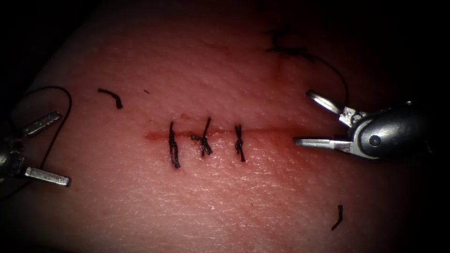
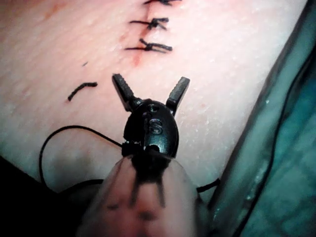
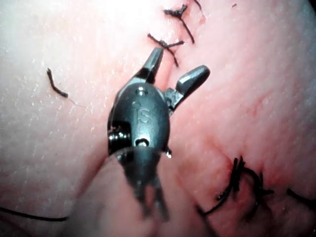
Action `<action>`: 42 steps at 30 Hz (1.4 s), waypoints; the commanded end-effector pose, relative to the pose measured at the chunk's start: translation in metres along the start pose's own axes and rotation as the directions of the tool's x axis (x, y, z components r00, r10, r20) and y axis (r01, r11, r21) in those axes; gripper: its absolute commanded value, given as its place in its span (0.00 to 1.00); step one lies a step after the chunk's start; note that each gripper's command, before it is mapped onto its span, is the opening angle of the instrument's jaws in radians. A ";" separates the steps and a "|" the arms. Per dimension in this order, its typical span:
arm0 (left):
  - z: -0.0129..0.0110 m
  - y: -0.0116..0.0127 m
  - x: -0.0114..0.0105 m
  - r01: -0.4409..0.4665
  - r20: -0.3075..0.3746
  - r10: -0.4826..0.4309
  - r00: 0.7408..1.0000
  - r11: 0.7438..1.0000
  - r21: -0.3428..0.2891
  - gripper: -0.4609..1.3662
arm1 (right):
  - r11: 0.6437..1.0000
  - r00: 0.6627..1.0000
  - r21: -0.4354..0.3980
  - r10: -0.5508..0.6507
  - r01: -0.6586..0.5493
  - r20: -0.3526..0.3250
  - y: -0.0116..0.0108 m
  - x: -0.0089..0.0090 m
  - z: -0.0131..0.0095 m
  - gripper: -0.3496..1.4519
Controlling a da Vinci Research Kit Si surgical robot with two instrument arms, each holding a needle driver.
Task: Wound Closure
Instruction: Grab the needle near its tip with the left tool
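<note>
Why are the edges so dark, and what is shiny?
Endoscope view: the light falls on the middle of the tissue around the cut, and its edges sink into dark; the right tool, open and empty, gleams. Left wrist view: the left tool, open and empty, looks dark against brightly lit tissue.

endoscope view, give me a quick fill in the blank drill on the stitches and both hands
1. The red horizontal cut in the pale pink tissue carries ___ dark knotted thread stitches.
2. The left metal hand has its jaws ___ and holds nothing.
3. The right metal hand is open at the cut's ___ end.

Missing words: three; open; right
</note>
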 end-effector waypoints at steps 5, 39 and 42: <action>-0.0016 -0.0001 -0.0005 0.029 0.043 -0.033 0.999 0.995 0.098 0.73 | 1.000 1.000 0.017 0.000 0.000 0.005 -0.0001 0.0000 0.0001 0.99; -0.0021 -0.0031 -0.0134 0.148 0.256 -0.207 0.944 0.962 0.230 0.43 | 0.999 1.000 0.031 0.022 -0.023 0.019 -0.0006 -0.0003 0.0004 0.98; -0.0018 -0.0029 -0.0146 0.168 0.254 -0.216 0.943 0.966 0.198 0.53 | 0.999 1.000 0.031 0.022 -0.023 0.019 -0.0006 -0.0003 0.0004 0.98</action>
